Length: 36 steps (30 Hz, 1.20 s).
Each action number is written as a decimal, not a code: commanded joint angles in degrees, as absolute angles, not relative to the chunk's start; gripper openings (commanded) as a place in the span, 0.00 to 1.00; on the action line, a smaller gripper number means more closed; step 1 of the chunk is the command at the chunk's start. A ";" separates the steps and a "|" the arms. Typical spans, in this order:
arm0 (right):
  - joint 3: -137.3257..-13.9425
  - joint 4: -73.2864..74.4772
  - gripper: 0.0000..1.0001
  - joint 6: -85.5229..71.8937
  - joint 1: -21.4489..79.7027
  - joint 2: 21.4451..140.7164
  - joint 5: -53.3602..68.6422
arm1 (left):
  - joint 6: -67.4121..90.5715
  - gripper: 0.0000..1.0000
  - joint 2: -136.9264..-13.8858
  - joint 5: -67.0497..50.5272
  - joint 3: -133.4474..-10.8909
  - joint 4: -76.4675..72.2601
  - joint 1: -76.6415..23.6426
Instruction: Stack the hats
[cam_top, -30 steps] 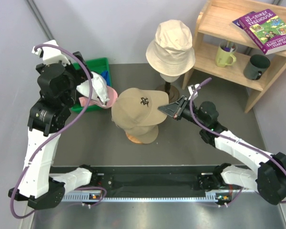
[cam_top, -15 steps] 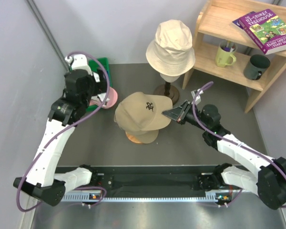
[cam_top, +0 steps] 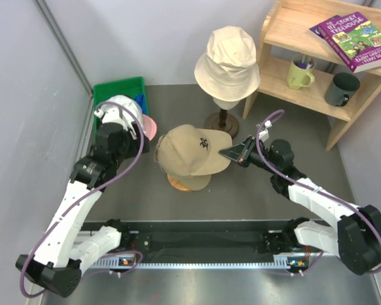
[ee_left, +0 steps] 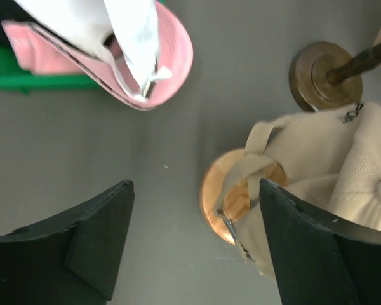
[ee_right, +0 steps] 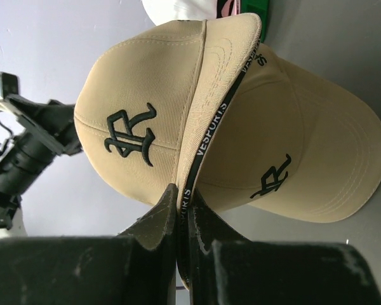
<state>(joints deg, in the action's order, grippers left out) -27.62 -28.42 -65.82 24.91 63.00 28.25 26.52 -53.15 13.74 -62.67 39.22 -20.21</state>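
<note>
tan cap [ee_right: 146, 82]: matt twill cloth | stand base [ee_left: 211, 203]: glossy wood | table [ee_left: 82, 146]: matt

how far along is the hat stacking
Done: two tan caps look stacked on the wooden stand. In hand: the right claw pinches the top one's brim; the left claw is open, empty. To do: the white cap and pink cap by the green bin, and the bucket hat.

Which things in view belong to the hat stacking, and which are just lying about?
Job: upper tan cap, lower tan cap, cream bucket hat, white cap, pink cap.
Lying about: purple book, green mug, dark mug, wooden shelf, green bin.
</note>
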 commanded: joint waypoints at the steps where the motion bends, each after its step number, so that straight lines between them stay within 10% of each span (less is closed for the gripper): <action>1: -26.63 -27.78 0.00 -63.99 23.47 64.16 25.75 | 31.02 0.79 -51.16 9.67 -56.70 35.69 -20.30; 30: -25.05 -21.01 0.00 -61.52 22.50 67.14 25.14 | 33.57 0.75 -57.56 11.25 -41.13 8.72 -20.30; 36: -25.75 -19.26 0.00 -61.09 22.41 69.51 25.05 | 33.92 0.51 -61.17 12.65 -40.52 7.38 -20.21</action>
